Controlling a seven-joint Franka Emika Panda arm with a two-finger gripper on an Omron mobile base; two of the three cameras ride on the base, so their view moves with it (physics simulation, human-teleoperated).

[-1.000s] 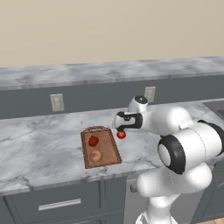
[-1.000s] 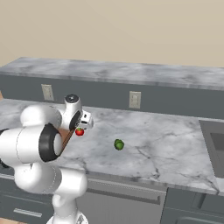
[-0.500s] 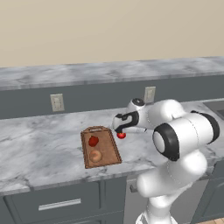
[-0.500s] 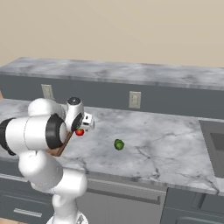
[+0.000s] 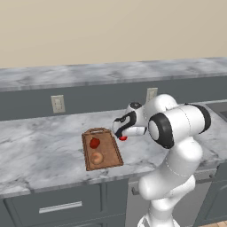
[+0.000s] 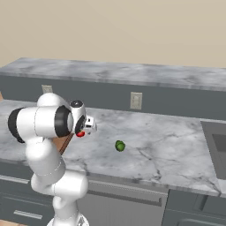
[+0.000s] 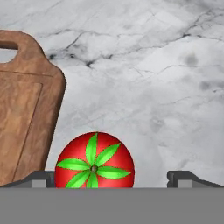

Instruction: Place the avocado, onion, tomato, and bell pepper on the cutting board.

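Note:
The bright-red tomato (image 7: pixel 94 162) with its green star cap lies on the marble counter just right of the cutting board (image 7: pixel 22 122). My gripper (image 7: pixel 111 178) is open, its two tips standing wide to either side of the tomato. In the left base view the gripper (image 5: pixel 120 133) hangs over the tomato (image 5: pixel 123 138) at the right edge of the cutting board (image 5: pixel 111 150). The deep-red bell pepper (image 5: pixel 94 142) and the tan onion (image 5: pixel 96 158) rest on the board. The dark-green avocado (image 6: pixel 119 145) lies alone on the counter, right of the gripper (image 6: pixel 84 131).
A grey backsplash with wall sockets (image 5: pixel 58 103) runs behind the counter. A sink (image 6: pixel 216 141) is sunk in at the far right. The counter's front edge (image 5: pixel 66 184) runs close below the board.
The arm's elbow has swung up and in toward the hand. The hand stays over the tomato, jaws still wide. Nothing on the counter has moved.

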